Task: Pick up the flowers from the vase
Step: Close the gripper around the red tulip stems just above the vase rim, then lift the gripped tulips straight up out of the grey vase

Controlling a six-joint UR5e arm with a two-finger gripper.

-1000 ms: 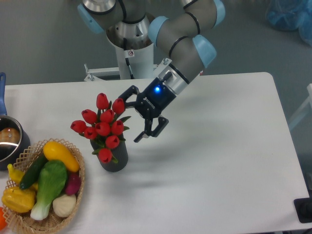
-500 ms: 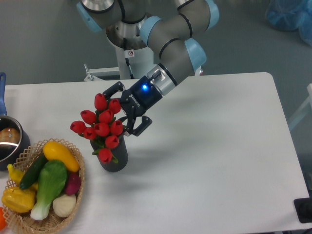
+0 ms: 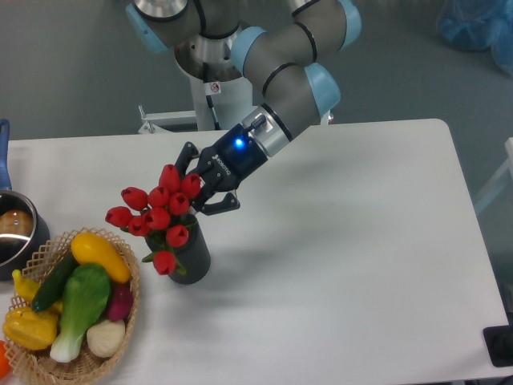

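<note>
The flowers (image 3: 157, 217), a bunch of red tulip buds with green leaves, stand in the dark grey vase (image 3: 193, 253) on the white table, leaning to the left. My gripper (image 3: 198, 182) reaches in from the upper right. Its two black fingers reach in under the bunch's upper right buds, their tips hidden. The jaws look closed on the stems beneath those buds. The stems are hidden beneath the buds.
A wicker basket (image 3: 128, 277) of vegetables stands just left of the vase, with a magenta radish (image 3: 121, 304) in it. A shiny metal pot (image 3: 12, 233) with a blue handle is at the left edge. The robot base (image 3: 210, 72) stands behind the table.
My gripper moved left onto the bunch and its fingers closed on the stems beneath the upper right buds. The whole bunch has shifted and tilted to the left in the vase.
</note>
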